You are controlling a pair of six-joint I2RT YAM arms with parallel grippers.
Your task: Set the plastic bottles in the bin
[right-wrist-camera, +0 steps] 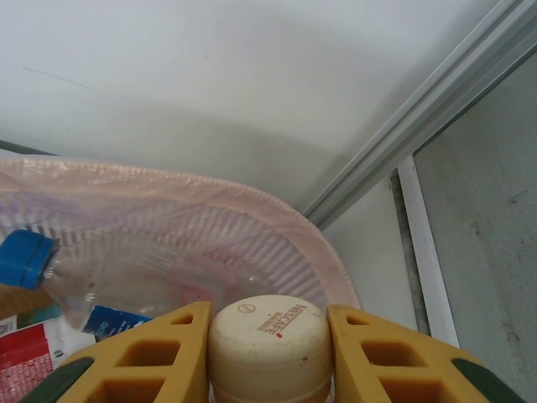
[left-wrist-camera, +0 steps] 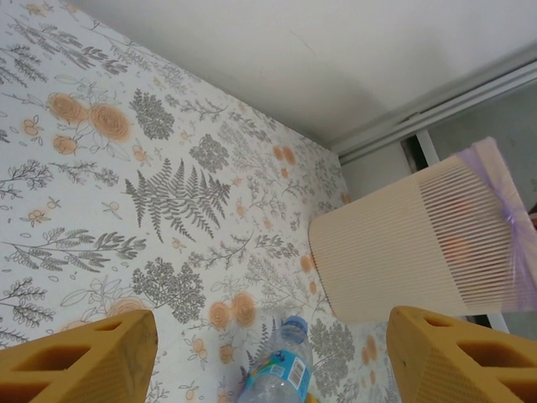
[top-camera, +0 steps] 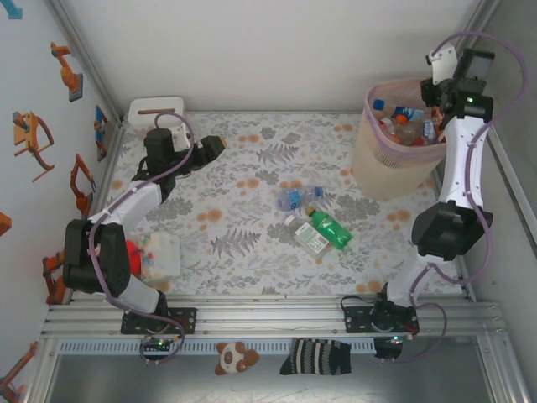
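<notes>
**Beige-capped bottle (right-wrist-camera: 270,336) held over the bin (right-wrist-camera: 277,218)**

Beige cap and yellow pads crowd the right wrist view. My right fingers (right-wrist-camera: 147,357) are clamped on either side of the capped bottle, above the bin's pink liner at the far right corner of the bench (top-camera: 252,260). Other bottles (top-camera: 407,122) already lie inside.

Three more lie mid-bench: a clear bottle (top-camera: 294,199), a green bottle (top-camera: 330,228) and a white-labelled bottle (top-camera: 309,239). My left fingers (left-wrist-camera: 84,357) stand apart with nothing between them, and the clear bottle is ahead of them on the bench.

I judge these bottles light, thin-walled and slick. An empty one would likely dent under a hard squeeze and roll if nudged. The stiff cap and neck look the safest hold, or else the waist across the label.

The body of the bottle I hold is cut off at the frame's lower edge, so I cannot tell whether it is full. The bin's rim and my own right arm hide how deep the pile inside goes.
</notes>
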